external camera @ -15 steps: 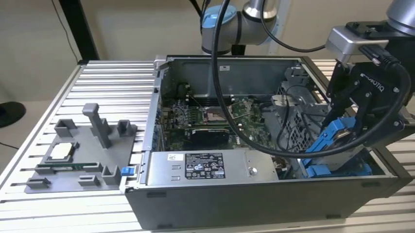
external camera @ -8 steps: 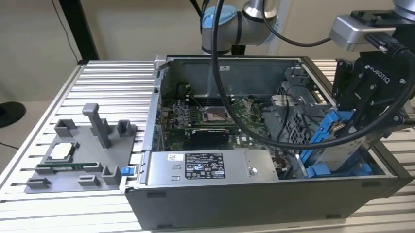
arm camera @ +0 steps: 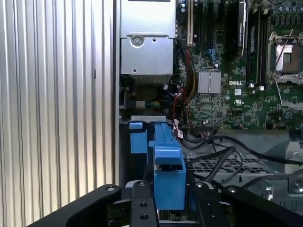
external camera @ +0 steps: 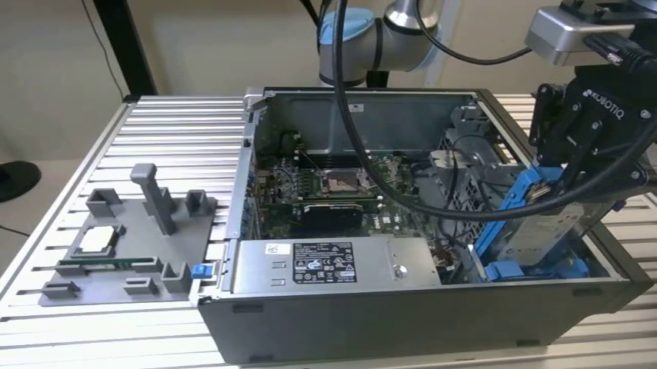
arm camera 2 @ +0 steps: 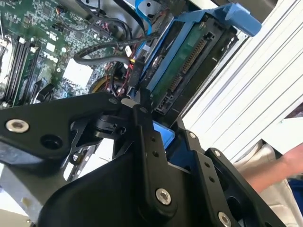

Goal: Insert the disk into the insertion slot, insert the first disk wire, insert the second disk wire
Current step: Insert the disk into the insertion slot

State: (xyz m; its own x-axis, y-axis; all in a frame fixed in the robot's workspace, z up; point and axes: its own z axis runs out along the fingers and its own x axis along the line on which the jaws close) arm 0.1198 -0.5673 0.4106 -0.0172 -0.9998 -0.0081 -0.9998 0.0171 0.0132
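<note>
My pincer [external camera: 561, 183] is pinching the top of the disk [external camera: 540, 231], which stands tall and leaning, with the insertion slot [external camera: 559, 269] right under its low end.

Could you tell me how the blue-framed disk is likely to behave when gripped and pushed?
The disk looks like a rigid metal slab, so it probably won't flex. Held tilted by the gripper at one end, it may pivot. Its blue frame looks like thin plastic, perhaps slightly springy.
</note>
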